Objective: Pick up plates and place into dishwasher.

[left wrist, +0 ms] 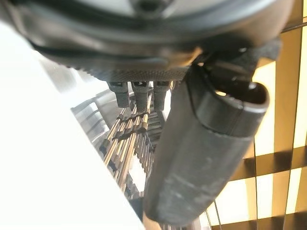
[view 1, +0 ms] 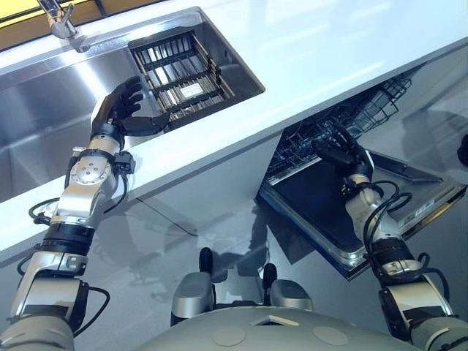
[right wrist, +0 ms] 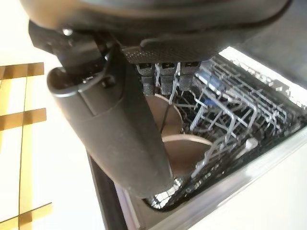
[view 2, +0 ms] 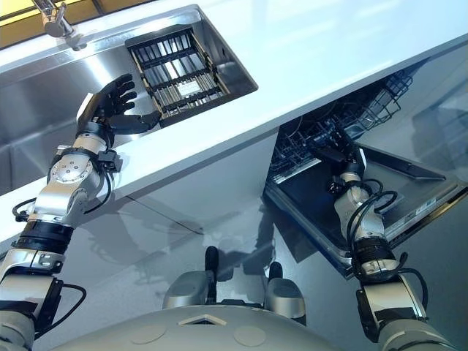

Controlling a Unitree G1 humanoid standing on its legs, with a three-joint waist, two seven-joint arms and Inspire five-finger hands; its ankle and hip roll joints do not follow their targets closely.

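Observation:
Two brown plates stand in the dishwasher's wire rack point(right wrist: 240, 115): one upright point(right wrist: 165, 115) just past my right hand's fingertips, one point(right wrist: 189, 153) nearer the rack's front. My right hand point(view 1: 338, 150) reaches into the rack above the lowered door, fingers straight, thumb point(right wrist: 115, 129) apart from the plates, holding nothing. My left hand point(view 1: 121, 102) hovers over the sink with fingers spread, its thumb point(left wrist: 201, 153) pointing at the dark slatted dish rack point(view 1: 183, 73) in the sink's right end. I see no plate in that rack.
The steel sink point(view 1: 44, 131) lies left of the dish rack, with a faucet point(view 1: 62, 22) at its back edge. A white counter point(view 1: 329, 51) runs above the dishwasher. The open dishwasher door point(view 1: 329, 208) juts out low beside my right arm.

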